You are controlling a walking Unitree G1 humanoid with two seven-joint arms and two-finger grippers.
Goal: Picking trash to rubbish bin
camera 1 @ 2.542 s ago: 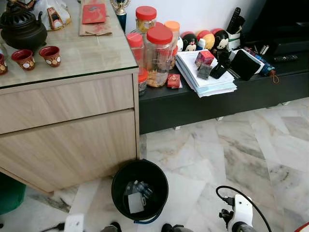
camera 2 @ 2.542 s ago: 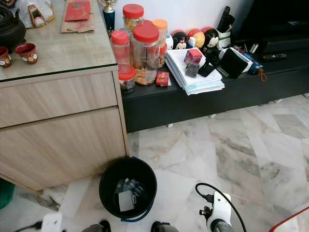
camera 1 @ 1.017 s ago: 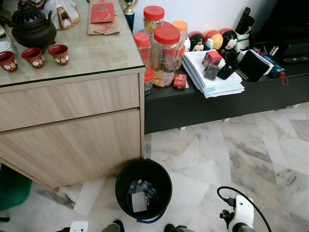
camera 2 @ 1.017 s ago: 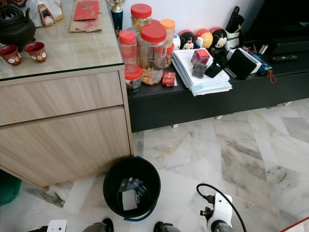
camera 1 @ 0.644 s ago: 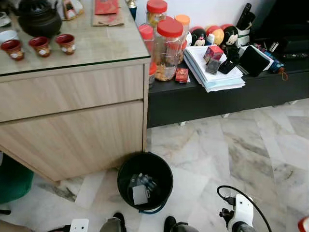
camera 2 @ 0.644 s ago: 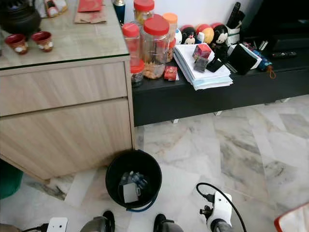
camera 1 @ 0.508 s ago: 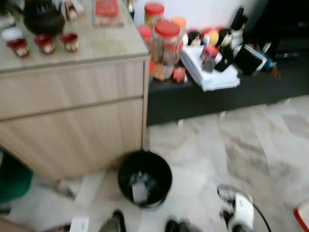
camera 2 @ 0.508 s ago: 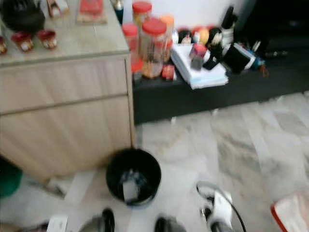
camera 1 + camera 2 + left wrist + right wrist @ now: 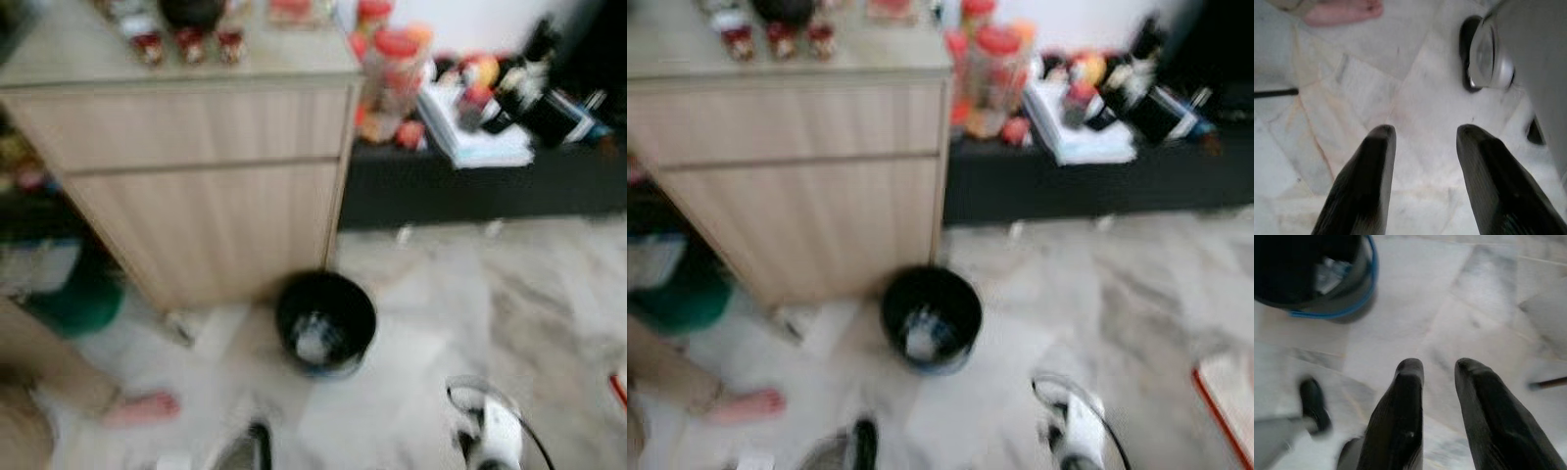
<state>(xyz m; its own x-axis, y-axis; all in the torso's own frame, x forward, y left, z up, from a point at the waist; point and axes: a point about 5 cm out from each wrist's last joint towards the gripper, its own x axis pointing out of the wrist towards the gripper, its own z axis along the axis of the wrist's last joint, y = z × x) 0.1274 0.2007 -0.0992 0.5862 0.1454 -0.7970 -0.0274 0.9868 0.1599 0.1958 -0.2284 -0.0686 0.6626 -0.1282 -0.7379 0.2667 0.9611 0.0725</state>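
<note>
Head views are blurred. Black rubbish bin (image 9: 325, 321) stands on the marble floor (image 9: 509, 294) at the foot of a wooden cabinet (image 9: 211, 166), w/ pale trash (image 9: 312, 343) lying inside it.

Left gripper (image 9: 1422, 131): fingers spread apart, nothing between them, hanging over bare floor. Beyond the tips, a person's bare foot (image 9: 1344, 11); off to one side of the fingers, the robot's own grey leg (image 9: 1528, 54) and black foot. Thin dark cable (image 9: 1276, 92) lies on the floor on the other side.

Right gripper (image 9: 1440, 366): fingers released w/ a small gap, empty, also over bare floor. The bin (image 9: 1312, 274) w/ its blue lower rim sits ahead of the tips and off to one side, not touching; pale trash visible in it.

Behind the bin: low black shelf (image 9: 490, 186) crowded w/ red-lidded jars (image 9: 392, 73) and a stack of papers (image 9: 470, 137). Red cups on the cabinet top, too blurred for detail. Green object (image 9: 73, 294) beside the cabinet.
</note>
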